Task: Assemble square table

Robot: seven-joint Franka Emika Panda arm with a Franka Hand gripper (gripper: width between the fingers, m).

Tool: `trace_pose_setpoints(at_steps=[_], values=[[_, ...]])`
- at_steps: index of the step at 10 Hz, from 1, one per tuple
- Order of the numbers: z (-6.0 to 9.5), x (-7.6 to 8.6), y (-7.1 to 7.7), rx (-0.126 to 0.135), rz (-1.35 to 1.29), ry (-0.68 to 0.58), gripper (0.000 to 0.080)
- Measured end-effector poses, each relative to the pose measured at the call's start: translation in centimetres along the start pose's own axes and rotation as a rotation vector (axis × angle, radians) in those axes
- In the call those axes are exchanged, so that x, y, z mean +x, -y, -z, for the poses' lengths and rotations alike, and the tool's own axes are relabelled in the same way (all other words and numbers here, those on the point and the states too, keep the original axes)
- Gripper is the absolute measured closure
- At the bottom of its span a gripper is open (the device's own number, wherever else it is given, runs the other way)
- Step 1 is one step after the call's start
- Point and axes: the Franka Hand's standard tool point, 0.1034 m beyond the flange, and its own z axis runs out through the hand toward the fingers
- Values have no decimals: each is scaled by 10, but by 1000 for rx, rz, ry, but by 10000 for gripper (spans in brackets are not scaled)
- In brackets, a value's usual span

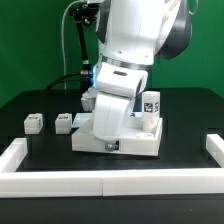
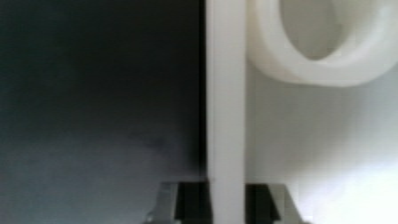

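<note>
The gripper [image 2: 226,203] is clamped on the edge of the tabletop [image 1: 140,141], apparently positioning it. Next, it should release and fetch a leg [image 1: 64,121] beside the tabletop.

Black table [image 1: 192,112]: slab [image 1: 140,143], legs [image 1: 33,122], border wall [image 1: 60,182]

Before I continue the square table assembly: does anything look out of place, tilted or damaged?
Nothing clearly wrong. The fingers are shut on a thin white edge, apparently the slab's. Two legs lie on the exterior view's left; a third leg, tagged, sits alone near the slab's far corner.
</note>
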Motion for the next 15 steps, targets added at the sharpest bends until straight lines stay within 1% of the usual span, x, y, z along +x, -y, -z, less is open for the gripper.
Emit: trace_pose_setpoints(at_steps=[1,3,4,5,9,10,12,13,14,15], values=[[0,3,-6,1,89,11,742],[1,18,-23,4,101,18,742],[0,17,-22,1,99,17,742],[-1,15,-21,4,95,18,742],[-1,15,-21,5,90,17,743],[0,21,-25,-2,104,13,743],[6,42,-36,-23,152,13,743],[7,53,-39,-24,164,15,743],[7,59,-43,-27,177,20,743],[6,56,-43,-25,171,21,743]])
